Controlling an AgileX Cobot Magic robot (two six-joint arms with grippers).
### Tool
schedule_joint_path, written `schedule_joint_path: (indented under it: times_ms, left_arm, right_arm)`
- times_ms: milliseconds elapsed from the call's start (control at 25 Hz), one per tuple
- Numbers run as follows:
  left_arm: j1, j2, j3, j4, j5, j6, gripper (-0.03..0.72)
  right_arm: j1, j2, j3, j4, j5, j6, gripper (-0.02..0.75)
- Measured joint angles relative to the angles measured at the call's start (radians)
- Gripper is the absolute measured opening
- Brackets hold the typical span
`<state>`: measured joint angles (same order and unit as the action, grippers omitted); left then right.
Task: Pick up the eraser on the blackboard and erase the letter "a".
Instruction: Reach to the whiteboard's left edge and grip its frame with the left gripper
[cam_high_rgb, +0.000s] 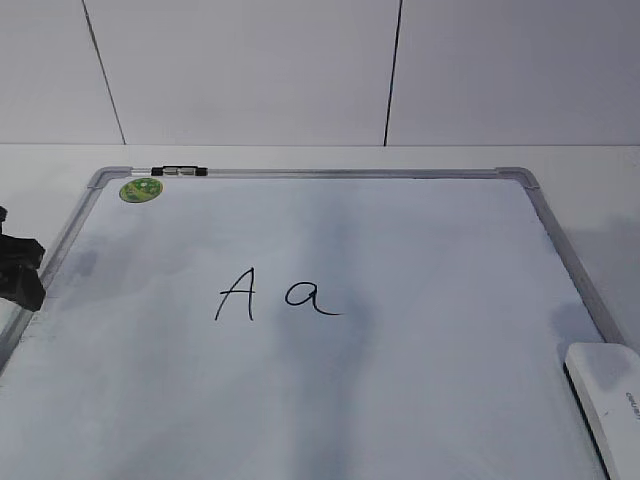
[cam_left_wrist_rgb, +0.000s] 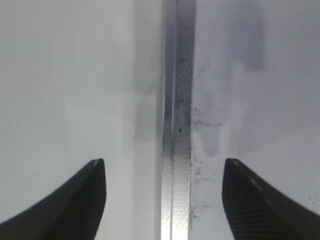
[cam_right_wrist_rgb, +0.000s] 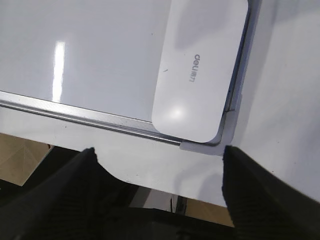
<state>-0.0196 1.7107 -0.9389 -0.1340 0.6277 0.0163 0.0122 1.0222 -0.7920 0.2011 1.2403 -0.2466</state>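
The eraser (cam_high_rgb: 608, 400) lies flat at the near right corner of the blackboard (cam_high_rgb: 540, 215), right up against the frame. Nobody is holding it. The letter "a" (cam_high_rgb: 311, 297) sits near the middle of the board, just to the right of the capital "A" (cam_high_rgb: 235, 293).

The right gripper (cam_right_wrist_rgb: 157, 155) is wide open and has nothing in it. In the right wrist view it hangs off the board's near corner, with the eraser (cam_right_wrist_rgb: 200, 70) a bit ahead of it. The left gripper (cam_left_wrist_rgb: 162, 170) is wide open too, over the board's left frame, and it holds nothing.

I think the job now is picking up the eraser. The right arm is the close one, so it should go. It should move forward until it is over the middle of the eraser, turn so the fingers pinch the two long sides, then drop low and squeeze. The frame is tight on one side, so a finger might bump it. Go slow there
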Motion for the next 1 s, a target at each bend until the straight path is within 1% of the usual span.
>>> schedule_joint_path:
  times_ms: [240, 1000]
  left_arm:
    - [0.0, 0.035, 0.0, -0.033, -0.004, 0.027, 0.542]
    - [0.001, 0.075, -0.012, -0.056, -0.004, 0.058, 0.541]
  right_arm:
    - [0.0, 0.0, 0.0, 0.004, 0.0, -0.001, 0.592]
    - [0.0, 0.0, 0.0, 0.012, 0.0, -0.003, 0.592]
